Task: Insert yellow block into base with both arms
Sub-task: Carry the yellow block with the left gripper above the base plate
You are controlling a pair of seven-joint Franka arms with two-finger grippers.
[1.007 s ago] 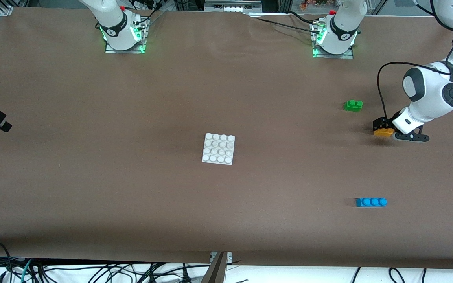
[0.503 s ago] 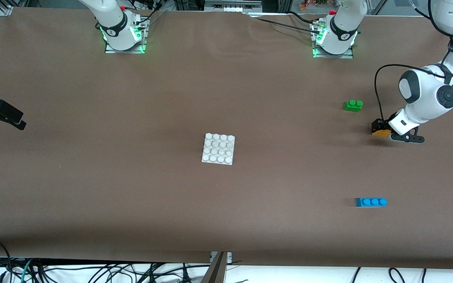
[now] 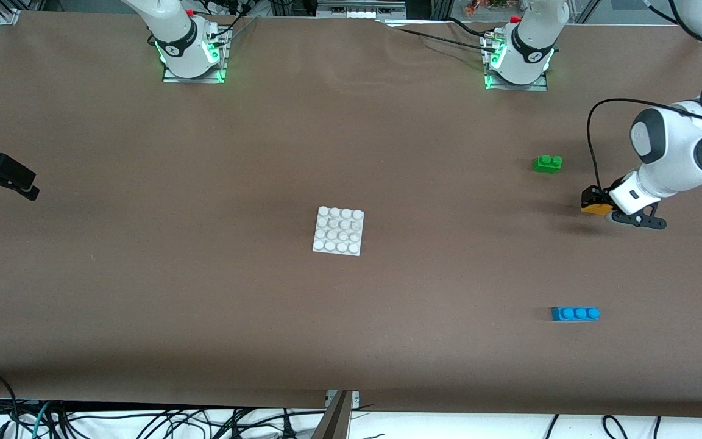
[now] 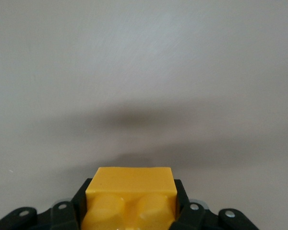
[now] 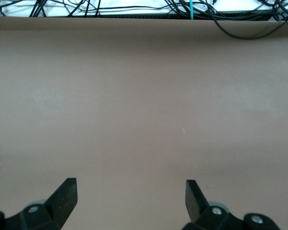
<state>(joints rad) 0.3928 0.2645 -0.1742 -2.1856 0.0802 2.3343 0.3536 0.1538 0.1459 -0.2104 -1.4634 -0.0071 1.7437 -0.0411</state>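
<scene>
The right gripper (image 5: 131, 196) is seen over the bare brown surface (image 5: 144, 105), its two black fingers (image 5: 65, 195) spread wide apart — nothing is held between them. A tangle of black cables (image 5: 134, 7) is seen along the surface's edge.

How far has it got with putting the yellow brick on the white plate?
Done: the left gripper has closed on the yellow block. In hand: it holds it, far from the base. Left: carrying and pressing it on; the right gripper waits open at its table end.
</scene>
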